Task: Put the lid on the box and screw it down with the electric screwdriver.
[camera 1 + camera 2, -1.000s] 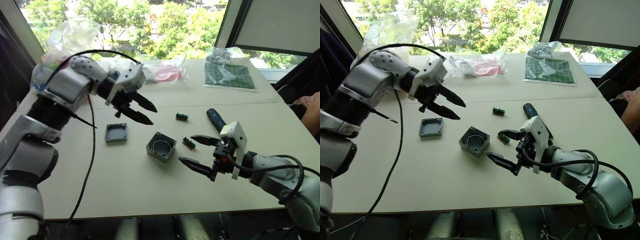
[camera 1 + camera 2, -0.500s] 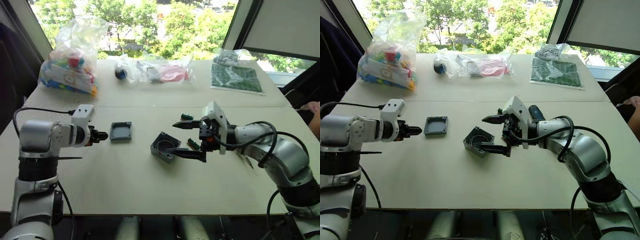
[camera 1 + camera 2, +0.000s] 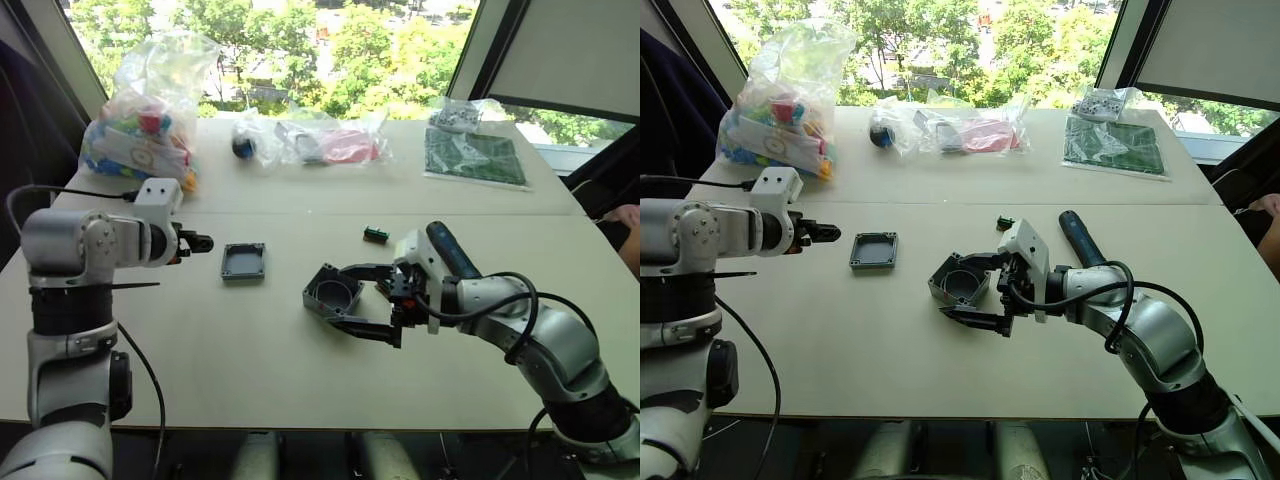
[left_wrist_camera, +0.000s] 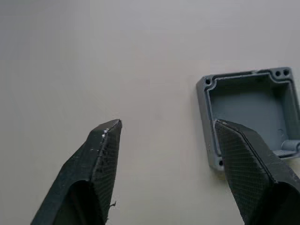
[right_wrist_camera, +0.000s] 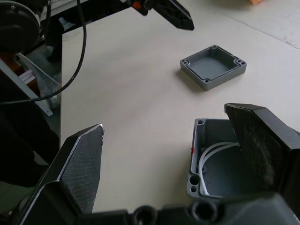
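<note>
Progress on the assembly is standing at the very start: nothing is joined yet, and all three parts are lying apart on the table (image 3: 250,370). Box (image 3: 331,293) is sitting open side up near the middle of the table, hollow and uncovered, with a pale ring showing inside it. Lid (image 3: 243,261) is lying flat just to the robot's left of the box, rim upward and not touching it. Electric screwdriver (image 3: 452,250) is resting on the table on the far side of the right arm, untouched. Right end effector (image 3: 362,300) is hanging wide open at the box, one finger over the box's rim and the other held well above the table on its near side, gripping nothing; I judge it to be setting up either to steady or to grasp the box. Left end effector (image 3: 824,233) is pointing toward the lid from its left, a little apart from it, fingers spread and empty, with the lid lying just off one fingertip in the wrist view. Left to do, as I judge it: picking up the lid, seating it on the box, fetching the screwdriver, and driving the screws.
</note>
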### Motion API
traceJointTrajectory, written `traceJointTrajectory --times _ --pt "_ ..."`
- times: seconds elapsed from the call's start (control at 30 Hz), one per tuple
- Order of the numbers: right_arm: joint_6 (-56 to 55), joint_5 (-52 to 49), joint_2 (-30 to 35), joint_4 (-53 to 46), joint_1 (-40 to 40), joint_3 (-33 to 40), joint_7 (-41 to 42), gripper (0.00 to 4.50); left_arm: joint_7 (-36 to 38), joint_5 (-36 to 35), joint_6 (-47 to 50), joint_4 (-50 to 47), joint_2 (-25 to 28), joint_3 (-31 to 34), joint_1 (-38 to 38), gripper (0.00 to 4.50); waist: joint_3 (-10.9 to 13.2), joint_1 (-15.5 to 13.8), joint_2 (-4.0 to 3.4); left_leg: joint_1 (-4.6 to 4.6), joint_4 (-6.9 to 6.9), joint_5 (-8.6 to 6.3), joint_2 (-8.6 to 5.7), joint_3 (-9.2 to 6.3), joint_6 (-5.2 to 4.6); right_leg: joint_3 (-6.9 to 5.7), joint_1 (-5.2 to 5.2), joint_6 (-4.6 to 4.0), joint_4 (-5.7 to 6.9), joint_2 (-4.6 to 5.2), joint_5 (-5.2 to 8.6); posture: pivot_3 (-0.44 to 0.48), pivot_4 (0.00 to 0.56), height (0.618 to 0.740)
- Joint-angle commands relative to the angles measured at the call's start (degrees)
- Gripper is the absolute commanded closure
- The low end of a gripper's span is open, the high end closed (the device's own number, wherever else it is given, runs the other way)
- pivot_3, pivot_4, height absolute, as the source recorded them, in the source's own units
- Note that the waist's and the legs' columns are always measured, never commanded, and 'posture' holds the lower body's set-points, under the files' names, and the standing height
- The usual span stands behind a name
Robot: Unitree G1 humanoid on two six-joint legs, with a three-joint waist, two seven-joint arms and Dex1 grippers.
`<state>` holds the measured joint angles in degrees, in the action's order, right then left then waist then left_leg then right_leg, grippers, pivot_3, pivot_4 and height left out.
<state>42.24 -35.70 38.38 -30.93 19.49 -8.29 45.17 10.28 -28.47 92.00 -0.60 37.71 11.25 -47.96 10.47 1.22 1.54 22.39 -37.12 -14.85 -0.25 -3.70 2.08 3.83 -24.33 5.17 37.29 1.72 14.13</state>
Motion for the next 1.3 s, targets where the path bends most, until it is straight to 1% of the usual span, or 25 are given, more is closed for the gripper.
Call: traceJointTrajectory --times 0.03,0.17,0.27,0.43,0.63,0.7,0.73,0.77,0.8,0.87,1.0,1.03,1.07,1.13,1.17,1.23,1.3 --pt "0.1 -0.7 -0.7 -3.1 -0.1 1.9 -1.7 0.0 -2.4 -3.5 0.5 2.3 0.5 -0.2 -1.1 0.07 0.0 0.0 -0.02 -0.01 0.0 0.0 0.0 0.01 0.0 0.01 0.0 0.0 0.0 0.0 0.0 0.0 0.15 0.74" --pt "0.5 -0.7 -1.1 -3.6 -0.1 2.0 -2.6 0.0 -5.3 -5.9 0.5 5.2 -0.8 0.3 -2.1 0.07 0.0 -0.1 -0.01 -0.01 0.0 0.0 0.01 -0.01 0.0 0.0 0.0 0.0 0.01 -0.04 0.0 0.0 0.15 0.74" --pt "1.4 -1.2 -1.1 -4.8 0.3 2.5 -3.4 0.0 -6.9 -4.4 0.5 9.1 -4.6 0.7 -4.0 0.07 0.0 -0.4 0.0 0.01 -0.02 0.0 -0.02 -0.01 0.0 0.0 0.0 0.0 -0.01 -0.01 0.0 0.0 0.15 0.74" --pt "2.3 -1.8 0.0 -5.9 0.7 4.1 -4.0 0.0 -7.2 -2.1 0.5 14.0 -7.5 1.3 -5.0 0.07 0.0 -0.1 0.0 0.04 -0.01 0.0 -0.07 -0.01 0.0 0.0 0.0 0.0 -0.05 0.01 0.0 0.0 0.15 0.74" --pt "2.5 -1.8 0.3 -6.7 -0.3 5.3 -5.0 0.0 -5.1 1.4 -0.7 17.6 -8.0 -3.4 -1.4 0.07 0.0 -0.1 -0.03 -0.01 0.02 0.0 -0.05 -0.02 0.0 0.0 0.0 0.0 -0.01 -0.04 0.0 0.0 0.15 0.74" --pt "2.7 -2.1 0.4 -6.9 -0.3 6.0 -5.3 0.0 -4.4 2.3 -1.5 18.7 -8.7 -3.7 -1.0 0.56 -0.1 -0.1 -0.12 -0.01 0.01 0.01 -0.05 -0.02 0.01 0.0 0.01 0.0 0.0 -0.02 0.0 0.0 0.15 0.74" --pt "2.9 -2.3 0.5 -7.0 -0.2 6.4 -5.4 0.0 -4.1 2.8 -2.1 19.2 -9.0 -4.0 -0.8 0.68 -0.1 -0.1 -0.18 -0.02 0.01 0.01 -0.05 0.0 0.01 0.01 0.01 0.0 0.0 -0.01 0.0 0.0 0.15 0.74" --pt "3.0 -2.5 0.6 -7.0 -0.2 6.7 -5.4 0.0 -3.8 3.3 -2.6 19.6 -9.3 -4.1 -0.7 1.0 -0.2 -0.1 -0.22 -0.03 0.01 0.01 -0.05 0.01 0.01 0.02 0.02 0.0 0.0 -0.01 0.0 0.0 0.15 0.74" --pt "3.1 -2.6 0.6 -7.1 -0.2 7.0 -5.5 0.0 -3.5 3.7 -3.0 20.0 -9.6 -4.1 -0.7 1.44 -0.3 -0.2 -0.3 -0.05 0.01 0.01 -0.06 0.01 0.01 0.02 0.04 0.0 0.0 -0.02 0.0 0.0 0.15 0.74" --pt "3.1 -2.6 0.9 -6.9 -0.2 7.4 -5.5 0.0 -3.1 4.7 -4.0 20.7 -10.0 -4.2 -0.7 2.12 -0.3 -0.2 -0.42 -0.1 0.01 0.01 -0.06 0.01 0.01 0.02 0.12 0.0 -0.01 -0.02 0.0 0.0 0.15 0.74" --pt "3.0 -2.5 1.2 -6.1 -0.5 8.1 -5.4 0.0 -2.4 6.3 -5.6 20.9 -10.8 -4.0 -0.8 3.66 -0.4 -0.4 -0.55 -0.1 0.01 0.01 -0.08 0.01 0.01 0.01 0.17 0.01 -0.06 -0.01 0.01 0.0 0.15 0.74" --pt "3.0 -2.4 1.2 -5.9 -0.5 8.2 -5.4 0.0 -2.2 6.5 -5.7 20.9 -10.9 -3.7 -0.8 3.94 -0.4 -0.4 -0.54 -0.1 0.0 0.01 -0.08 0.01 0.01 0.02 0.19 0.01 -0.08 -0.01 0.01 0.0 0.15 0.74" --pt "3.1 -2.5 1.1 -5.6 -0.4 8.4 -5.5 0.0 -2.0 6.8 -6.6 20.6 -11.0 -3.4 -0.7 4.43 -0.4 -0.4 -0.54 -0.1 0.0 0.01 -0.08 0.01 0.01 0.02 0.21 0.01 -0.09 -0.01 0.01 0.0 0.15 0.74" --pt "3.4 -3.1 0.1 -4.2 0.1 9.2 -6.1 0.0 -1.8 6.9 -9.4 19.6 -11.4 -1.9 -0.6 4.43 -0.5 -0.4 -0.6 -0.11 0.0 0.01 -0.08 0.01 0.01 0.02 0.21 0.01 -0.1 0.0 0.01 0.0 0.15 0.74" --pt "3.4 -3.3 -0.7 -3.0 0.8 9.8 -6.9 0.0 -1.9 6.7 -11.4 19.0 -12.1 0.0 -0.7 4.43 -0.5 -0.4 -0.6 -0.12 0.0 0.01 -0.08 0.0 0.01 0.01 0.21 0.01 -0.09 -0.01 0.01 0.0 0.15 0.74" --pt "5.5 -7.5 -4.2 0.6 4.4 13.4 -10.3 0.0 0.4 5.1 -18.1 15.1 -12.2 3.6 -0.1 4.43 -0.4 -0.3 -0.58 -0.12 0.01 0.01 -0.07 -0.02 0.01 0.01 0.21 0.01 -0.09 -0.02 0.01 0.0 0.15 0.74" --pt "7.9 -10.7 -6.5 3.8 8.0 16.0 -12.7 0.0 2.1 3.4 -22.4 11.8 -12.6 6.7 0.1 4.43 -0.4 -0.1 -0.48 -0.05 0.0 0.02 -0.02 0.02 0.03 0.03 0.1 0.0 -0.08 -0.02 0.0 0.0 0.15 0.74"
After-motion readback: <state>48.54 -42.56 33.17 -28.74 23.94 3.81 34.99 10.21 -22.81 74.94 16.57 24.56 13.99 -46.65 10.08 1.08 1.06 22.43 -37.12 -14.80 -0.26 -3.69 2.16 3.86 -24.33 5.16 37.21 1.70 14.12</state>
